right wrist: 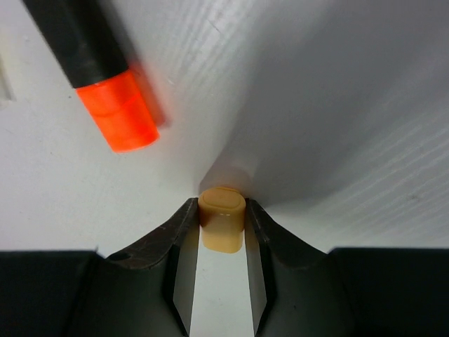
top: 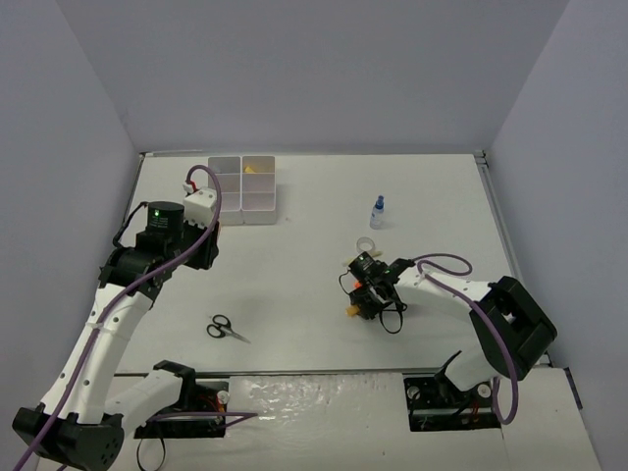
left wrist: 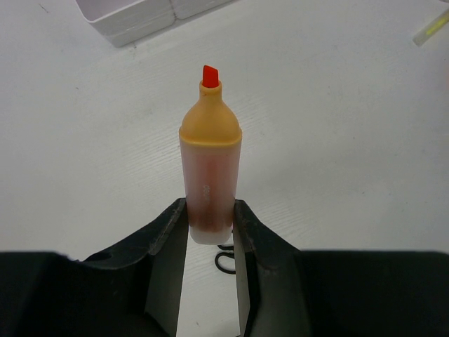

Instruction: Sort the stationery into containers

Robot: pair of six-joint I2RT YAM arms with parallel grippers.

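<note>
My left gripper (left wrist: 210,228) is shut on an uncapped orange marker (left wrist: 210,151) with a red tip, held above the table. In the top view this gripper (top: 196,199) is just left of the white six-compartment container (top: 242,191), whose corner also shows in the left wrist view (left wrist: 133,17). My right gripper (right wrist: 222,235) is shut on a small yellow-orange marker cap (right wrist: 222,216), low against the table right of centre (top: 355,302). A black pen with an orange end (right wrist: 105,77) lies just beyond it. Black-handled scissors (top: 226,329) lie at the near left.
A small blue-capped bottle (top: 377,211) stands at the middle right, with a tape roll (top: 366,245) just nearer. A yellow item (top: 253,169) lies in a far compartment of the container. A pale yellow pen (left wrist: 429,28) shows at the left wrist view's upper right edge.
</note>
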